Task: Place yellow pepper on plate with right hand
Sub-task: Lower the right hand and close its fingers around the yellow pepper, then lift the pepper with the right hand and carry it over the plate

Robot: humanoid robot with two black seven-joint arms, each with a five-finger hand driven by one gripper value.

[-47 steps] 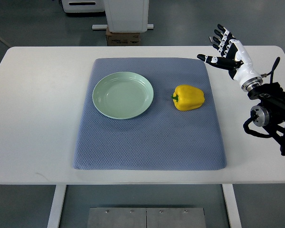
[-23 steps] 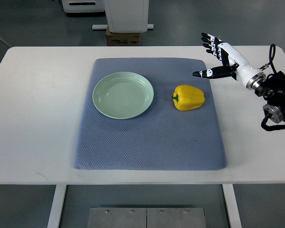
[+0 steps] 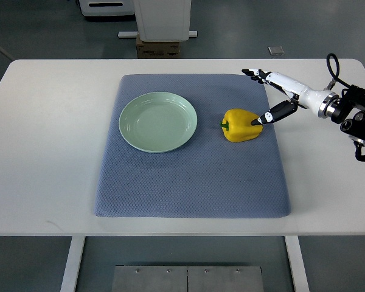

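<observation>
A pale green plate (image 3: 157, 121) sits on the left half of a blue-grey mat (image 3: 191, 146), its dish holding nothing. To its right on the same mat, well apart from the plate's rim, a yellow pepper (image 3: 241, 125) lies on its side with the green stem pointing toward the plate. The robot's right hand (image 3: 278, 96) reaches in from the right edge of the frame above the mat's far right corner, fingers spread wide and gripping nothing; the thumb tip sits at the pepper's right shoulder and appears to touch it, though the steep angle leaves real contact uncertain, while the other fingers extend past the mat's top right corner. The black wrist and cabling trail back over the bare tabletop at the right. The mat lies on a white table (image 3: 48, 140) with rounded corners. Beyond the table's far edge, on a grey floor, stand a white pedestal base (image 3: 163, 18) and a cardboard box (image 3: 158, 47). Below the near edge, the table's legs and a metal floor plate (image 3: 187, 278) show.
</observation>
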